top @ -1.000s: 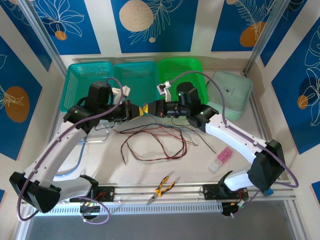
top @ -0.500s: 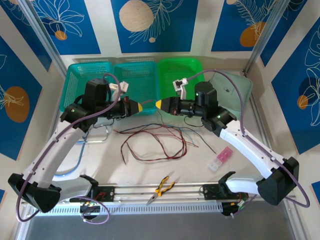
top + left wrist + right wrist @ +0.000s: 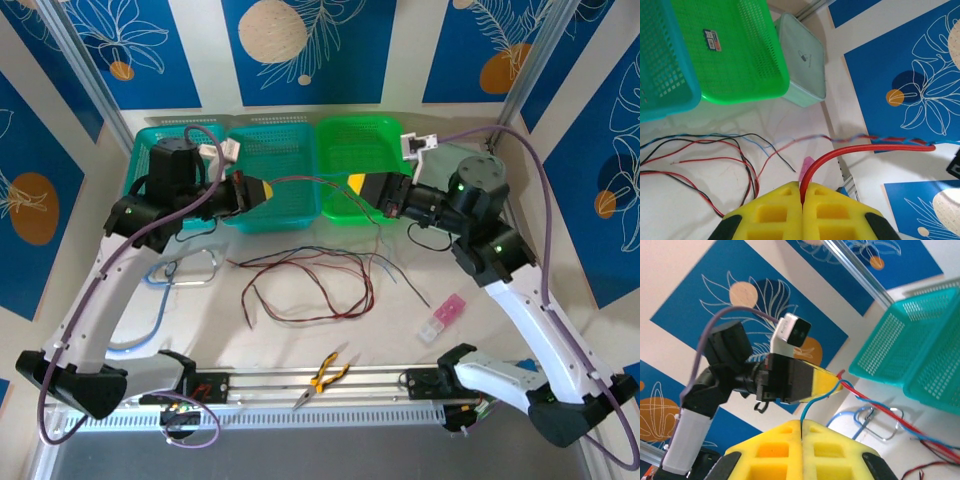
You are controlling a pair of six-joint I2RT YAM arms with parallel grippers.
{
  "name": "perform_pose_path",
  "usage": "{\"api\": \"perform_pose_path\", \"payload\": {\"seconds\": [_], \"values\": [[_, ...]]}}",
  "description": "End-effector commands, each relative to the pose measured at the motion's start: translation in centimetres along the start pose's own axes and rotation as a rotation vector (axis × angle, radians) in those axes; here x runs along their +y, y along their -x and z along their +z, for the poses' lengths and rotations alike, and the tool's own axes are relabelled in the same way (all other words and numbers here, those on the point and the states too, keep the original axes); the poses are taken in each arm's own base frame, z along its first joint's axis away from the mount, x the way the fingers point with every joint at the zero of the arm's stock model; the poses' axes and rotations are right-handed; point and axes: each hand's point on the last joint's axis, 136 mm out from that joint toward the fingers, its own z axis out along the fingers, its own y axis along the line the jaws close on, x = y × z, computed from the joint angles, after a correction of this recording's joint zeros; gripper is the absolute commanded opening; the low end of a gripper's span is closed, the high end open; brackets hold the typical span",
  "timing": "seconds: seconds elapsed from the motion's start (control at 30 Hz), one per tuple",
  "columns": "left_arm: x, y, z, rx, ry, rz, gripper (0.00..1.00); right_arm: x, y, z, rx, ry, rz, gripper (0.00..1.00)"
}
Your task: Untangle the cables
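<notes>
On the white bench [image 3: 400, 335] the thin red, black and blue cables [image 3: 320, 262] lie tangled; light and limp (probably slippery), they are best pinched near free ends. The left claw [image 3: 802, 192] is clamped on a red strand [image 3: 840, 150], the right claw [image 3: 802, 427] on a blue strand [image 3: 807, 407]. Individual crossings cannot be resolved.

Left tool [image 3: 268, 190] and right tool [image 3: 352, 185] farther apart, cables [image 3: 310, 180] between.

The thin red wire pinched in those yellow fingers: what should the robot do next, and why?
Probably pull the grippers apart sideways. The left gripper is shut on the thin red wire, the right gripper on a thin blue wire, and the wires are twisted together between them, so spreading may unwind them.
</notes>
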Motion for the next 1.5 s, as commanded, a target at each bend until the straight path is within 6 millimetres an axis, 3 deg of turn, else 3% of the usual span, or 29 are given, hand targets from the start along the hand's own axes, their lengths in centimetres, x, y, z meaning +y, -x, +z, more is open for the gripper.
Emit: {"api": "perform_pose_path", "payload": {"seconds": [0.0,0.17,0.33,0.57,0.9,1.0,1.13,1.23,1.47], "values": [[-0.3,0.9,-0.9,-0.021,0.011,0.026,0.0,1.9,2.3,-1.4,-0.079,0.004,-0.064,0.0],[-0.6,2.2,-2.1,-0.064,0.019,0.042,0.0,3.2,4.7,-3.2,-0.161,-0.005,-0.115,0.0],[0.6,4.5,-4.4,-0.188,0.094,0.055,0.0,3.9,6.7,-4.8,-0.241,-0.024,-0.142,0.0],[2.5,6.3,-6.7,-0.259,0.163,0.046,0.0,3.3,9.2,-6.9,-0.357,-0.08,-0.146,0.0],[5.9,7.7,-12.6,-0.445,0.363,0.04,0.0,1.9,13.1,-9.7,-0.502,-0.178,-0.157,0.0],[5.5,7.8,-13.4,-0.498,0.354,0.068,0.0,1.3,14.1,-10.4,-0.519,-0.204,-0.135,0.0],[3.4,7.8,-11.7,-0.42,0.205,0.066,0.0,-0.8,13.1,-8.5,-0.413,-0.205,-0.049,0.0],[1.0,7.6,-10.6,-0.342,0.066,0.089,0.0,-2.1,10.7,-5.8,-0.294,-0.201,-0.047,0.0],[-1.7,7.9,-10.7,-0.323,-0.064,0.072,0.0,-4.8,3.5,1.2,-0.042,-0.244,-0.212,0.32]]}}
